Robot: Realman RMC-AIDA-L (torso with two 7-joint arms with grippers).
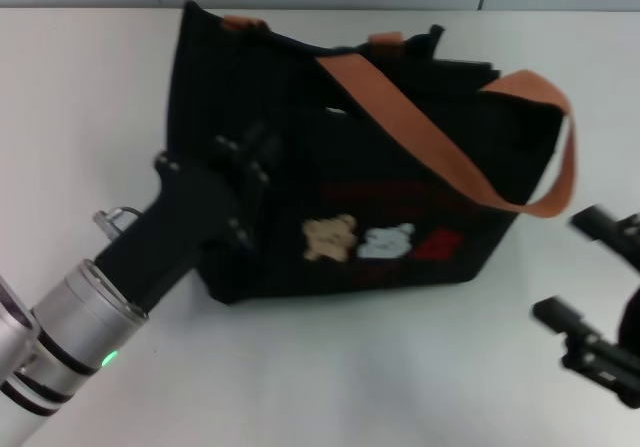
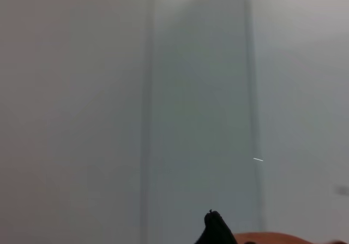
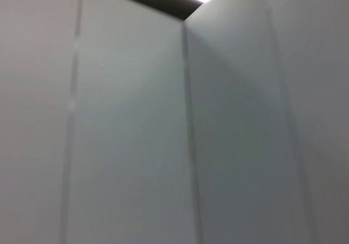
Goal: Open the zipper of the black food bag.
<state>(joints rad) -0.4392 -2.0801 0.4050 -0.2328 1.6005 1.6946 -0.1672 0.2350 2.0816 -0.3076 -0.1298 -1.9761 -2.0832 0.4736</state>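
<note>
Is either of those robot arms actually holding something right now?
The right pincer is open and holds nothing. The left pincer is against the black bag's left end; whether it grips anything cannot be told.

Left arm (image 1: 70,327): silver cylinder, green light, black wrist; right gripper (image 1: 595,287) black.

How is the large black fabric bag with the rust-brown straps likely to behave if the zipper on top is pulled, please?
The black fabric bag would probably sag rather than resist: its top edge already dips unevenly. It may slide on the smooth white table unless braced; the left gripper sits at its end. Its loose rust-brown strap looks floppy and could snag.
</note>
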